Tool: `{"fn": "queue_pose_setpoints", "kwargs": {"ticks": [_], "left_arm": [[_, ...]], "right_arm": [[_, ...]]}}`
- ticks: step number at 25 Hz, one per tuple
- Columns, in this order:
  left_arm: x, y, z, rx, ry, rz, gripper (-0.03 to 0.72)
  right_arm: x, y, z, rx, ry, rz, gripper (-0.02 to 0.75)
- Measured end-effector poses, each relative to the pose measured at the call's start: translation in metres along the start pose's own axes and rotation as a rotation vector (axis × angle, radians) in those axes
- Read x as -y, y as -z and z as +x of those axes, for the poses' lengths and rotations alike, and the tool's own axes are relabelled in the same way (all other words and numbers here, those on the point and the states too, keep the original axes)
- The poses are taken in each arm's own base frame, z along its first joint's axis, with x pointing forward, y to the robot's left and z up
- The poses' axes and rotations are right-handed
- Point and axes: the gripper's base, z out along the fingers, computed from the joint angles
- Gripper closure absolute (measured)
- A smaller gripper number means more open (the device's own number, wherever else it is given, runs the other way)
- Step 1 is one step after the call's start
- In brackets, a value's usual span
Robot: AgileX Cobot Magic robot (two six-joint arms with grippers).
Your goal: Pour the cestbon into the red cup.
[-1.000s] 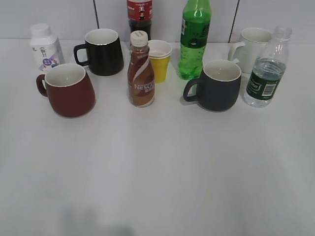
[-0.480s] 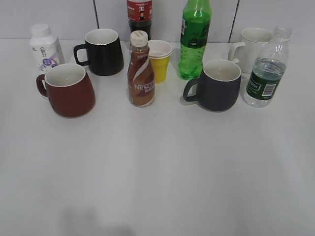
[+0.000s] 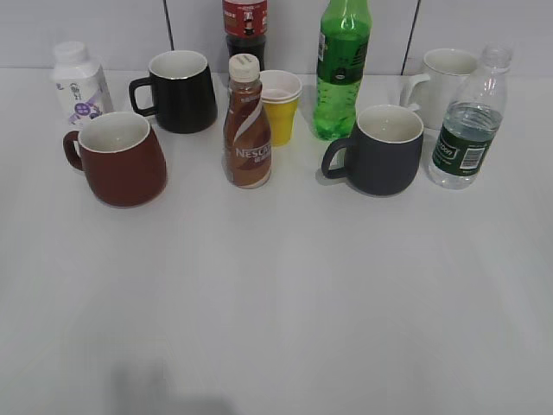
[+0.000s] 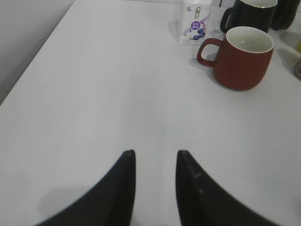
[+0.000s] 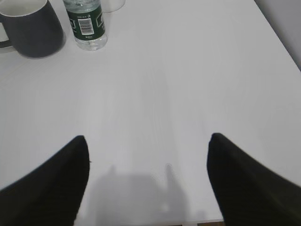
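The cestbon [image 3: 467, 121], a clear ribbed bottle with a dark green label, stands upright at the far right of the table; it also shows in the right wrist view [image 5: 86, 22]. The red cup [image 3: 119, 158] stands upright at the left, handle to the left, white inside; it also shows in the left wrist view [image 4: 241, 57]. My left gripper [image 4: 155, 153] is part open and empty, high over bare table, well short of the red cup. My right gripper [image 5: 148, 139] is wide open and empty near the table's front edge, well short of the cestbon. Neither gripper shows in the exterior view.
A dark grey mug [image 3: 378, 150] stands left of the cestbon, a white mug [image 3: 445, 76] behind it. A green soda bottle [image 3: 340, 69], yellow paper cup [image 3: 281, 106], brown Nescafe bottle [image 3: 246, 124], black mug [image 3: 180, 91] and white milk bottle [image 3: 79, 84] stand along the back.
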Motion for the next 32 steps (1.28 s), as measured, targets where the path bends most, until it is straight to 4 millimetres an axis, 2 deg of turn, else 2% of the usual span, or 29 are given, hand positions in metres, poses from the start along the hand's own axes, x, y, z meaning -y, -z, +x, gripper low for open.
{"fn": "queue_pose_setpoints", "kwargs": {"ticks": [8, 10, 14, 16, 20, 22, 27, 30, 32], "left_arm": [[0.000, 0.000, 0.000, 0.001, -0.002, 0.003, 0.461], [0.001, 0.001, -0.007, 0.032, -0.006, 0.017, 0.461], [0.003, 0.000, -0.030, 0.195, -0.008, 0.045, 0.461], [0.004, -0.008, -0.037, 0.243, -0.007, 0.053, 0.461], [0.008, -0.047, -0.038, 0.244, 0.002, 0.067, 0.461], [0.009, -0.069, -0.036, 0.235, 0.010, 0.072, 0.461], [0.012, -0.119, -0.047, 0.272, 0.010, 0.075, 0.454], [0.016, -0.153, -0.053, 0.284, -0.063, 0.079, 0.409], [0.019, -0.186, -0.049, 0.253, -0.087, 0.094, 0.371]], "right_arm": [[0.000, 0.000, 0.000, 0.001, 0.000, 0.000, 0.151], [0.000, 0.002, -0.003, 0.024, -0.001, -0.003, 0.151], [-0.003, 0.000, -0.023, 0.158, 0.001, -0.021, 0.151], [-0.005, -0.006, -0.034, 0.204, 0.004, -0.030, 0.151], [-0.008, -0.028, -0.054, 0.206, 0.022, -0.031, 0.151], [-0.011, -0.044, -0.063, 0.191, 0.028, -0.035, 0.151], [-0.018, -0.091, -0.084, 0.176, 0.043, -0.058, 0.151], [-0.023, -0.122, -0.091, 0.170, 0.047, -0.072, 0.151], [-0.026, -0.144, -0.093, 0.165, 0.049, -0.081, 0.151]]}}
